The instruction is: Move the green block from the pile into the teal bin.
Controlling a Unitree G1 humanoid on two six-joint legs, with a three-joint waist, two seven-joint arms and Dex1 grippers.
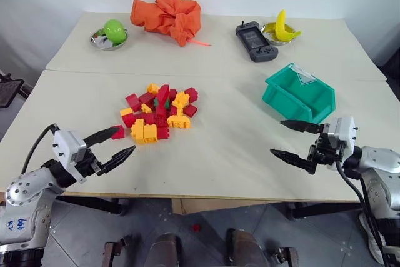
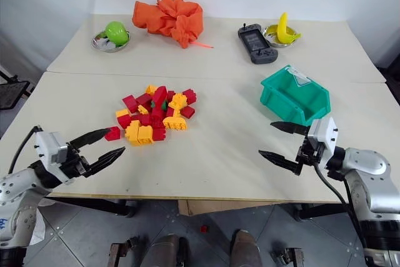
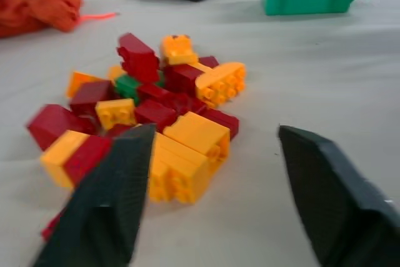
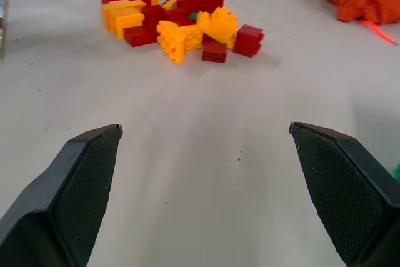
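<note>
- Left wrist view shows the small dark-green studded plastic brick deep inside the heap of red and yellow studded toy bricks, with a yellow brick in front of it and red bricks touching both its sides.
- From the head camera only a small green spot is visible near the middle of the heap, so the brick is mostly covered.
- The teal plastic storage bin with the sloped low front stands well apart from the heap, on the robot's right side, and nothing can be seen inside it.
- The left gripper hovers just beside the near left edge of the heap; its two black fingers are partly open and hold nothing.
- The right gripper hovers near the front of the bin; its fingers are spread wide and are empty too.
- Both grippers point about level over the white table, each one turned inward.
- The step in hand seems to be the reach for the green brick, probably with the left gripper because it is closer.
- To do it well, the fingers should probably come from above and close only on the green brick, because a level approach may push the yellow and red bricks before them.
</note>
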